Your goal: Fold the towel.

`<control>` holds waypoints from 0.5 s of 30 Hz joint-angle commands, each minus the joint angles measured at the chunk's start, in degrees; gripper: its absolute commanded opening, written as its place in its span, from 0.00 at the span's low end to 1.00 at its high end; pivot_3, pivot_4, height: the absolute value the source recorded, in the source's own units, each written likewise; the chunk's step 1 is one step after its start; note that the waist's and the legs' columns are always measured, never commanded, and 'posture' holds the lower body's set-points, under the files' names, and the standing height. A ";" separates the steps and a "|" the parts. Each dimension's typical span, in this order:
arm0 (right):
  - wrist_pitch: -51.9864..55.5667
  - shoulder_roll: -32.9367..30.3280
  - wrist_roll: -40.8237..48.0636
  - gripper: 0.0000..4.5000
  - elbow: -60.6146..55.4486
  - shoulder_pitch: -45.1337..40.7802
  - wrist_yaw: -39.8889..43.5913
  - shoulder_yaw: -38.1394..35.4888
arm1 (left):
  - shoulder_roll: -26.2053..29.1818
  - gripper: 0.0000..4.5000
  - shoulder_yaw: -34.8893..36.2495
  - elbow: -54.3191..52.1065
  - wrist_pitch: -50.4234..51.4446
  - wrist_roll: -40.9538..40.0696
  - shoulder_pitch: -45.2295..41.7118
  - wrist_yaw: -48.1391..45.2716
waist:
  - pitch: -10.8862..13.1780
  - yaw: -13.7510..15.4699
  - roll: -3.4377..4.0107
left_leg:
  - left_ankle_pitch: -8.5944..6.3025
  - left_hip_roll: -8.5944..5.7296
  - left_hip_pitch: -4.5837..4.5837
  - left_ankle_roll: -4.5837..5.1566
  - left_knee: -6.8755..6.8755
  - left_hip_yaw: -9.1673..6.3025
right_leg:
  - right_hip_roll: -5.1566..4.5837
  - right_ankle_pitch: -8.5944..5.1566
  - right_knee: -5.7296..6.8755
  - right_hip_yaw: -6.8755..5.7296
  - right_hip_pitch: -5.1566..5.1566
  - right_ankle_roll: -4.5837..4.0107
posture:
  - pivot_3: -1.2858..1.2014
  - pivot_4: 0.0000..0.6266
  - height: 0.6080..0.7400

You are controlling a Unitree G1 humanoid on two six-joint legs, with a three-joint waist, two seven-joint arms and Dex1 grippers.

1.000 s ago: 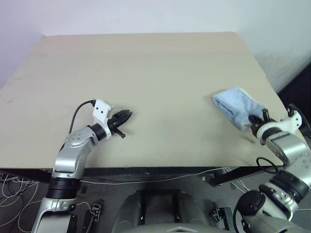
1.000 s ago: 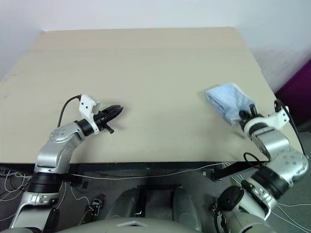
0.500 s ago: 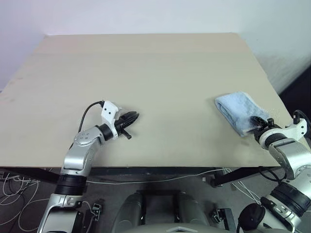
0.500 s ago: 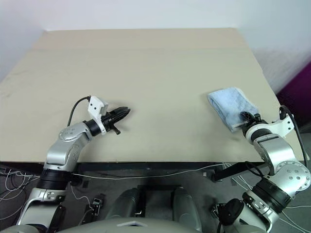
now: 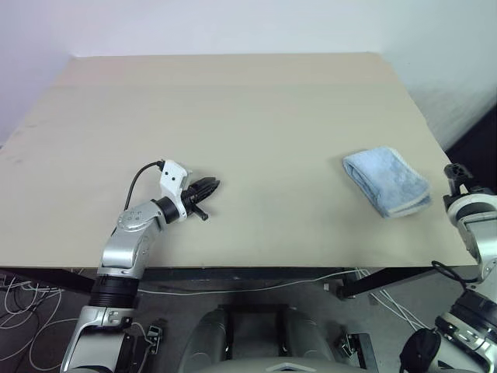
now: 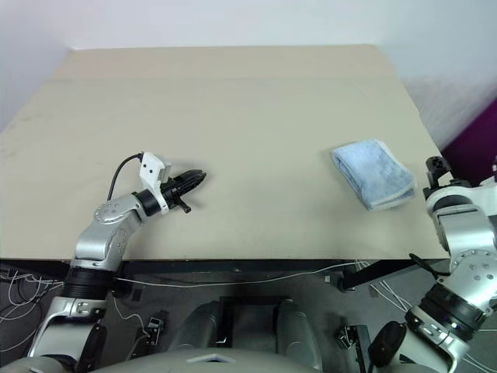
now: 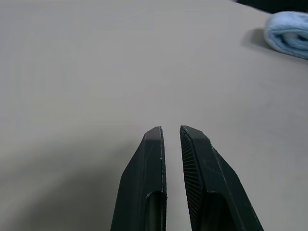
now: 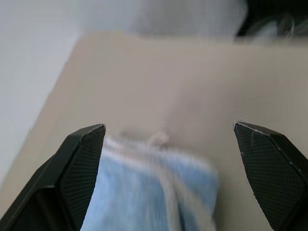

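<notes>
Light blue terry cloth, the towel point(image 5: 386, 182) lies folded into a compact bundle near the right edge of the beige wooden table point(image 5: 233, 116), its white hem showing along the near end. At the table's right edge the right gripper point(image 8: 171, 178) has its 2 black fingers point(image 8: 79, 168) spread wide with nothing between them, the towel's end just below and ahead of them, though whether a fingertip brushes the cloth is hard to say in that blurred wrist view. Well apart on the left, the left gripper point(image 5: 207, 186) hovers low over bare tabletop, its 2 fingers pressed nearly together, a thin slit between them, and gripping nothing.
</notes>
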 commanded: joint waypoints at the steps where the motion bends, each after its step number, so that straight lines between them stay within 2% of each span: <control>1: -1.85 -4.69 -8.79 0.99 -2.68 -1.49 11.03 10.02 | 0.78 0.13 2.59 2.07 -2.19 2.04 -1.90 3.43 | 0.00 -0.16 0.00 | 0.00 0.01 0.02 0.00 0.00 0.01 | 0.02 0.00 0.00 0.01 0.00 0.00 | 0.52 0.24 1.00; 7: -5.50 -7.86 -22.86 0.99 -6.13 -1.68 30.51 31.16 | 2.63 0.13 4.97 3.28 -3.06 3.41 -0.73 6.35 | 0.01 0.03 -0.02 | 0.00 0.06 0.02 0.00 0.03 0.00 | 0.04 0.00 0.00 0.01 -0.01 0.00 | 0.52 0.24 1.00; 12: -11.99 -6.03 -32.09 0.99 -5.00 -2.85 43.33 43.35 | 4.26 0.13 7.78 -0.89 -1.78 3.10 2.88 8.43 | 0.03 0.39 -0.05 | 0.00 0.00 0.01 0.00 0.06 -0.03 | -0.06 0.00 -0.03 -0.02 0.00 0.00 | 0.52 0.24 1.00; 15: -15.42 -4.26 -36.64 0.99 -2.30 -3.37 48.23 47.54 | 5.07 0.13 9.63 -5.82 0.01 2.84 6.84 10.24 | 0.05 0.34 -0.09 | 0.00 0.00 0.00 -0.01 0.07 -0.08 | -0.08 0.00 -0.03 -0.05 0.01 0.00 | 0.52 0.24 1.00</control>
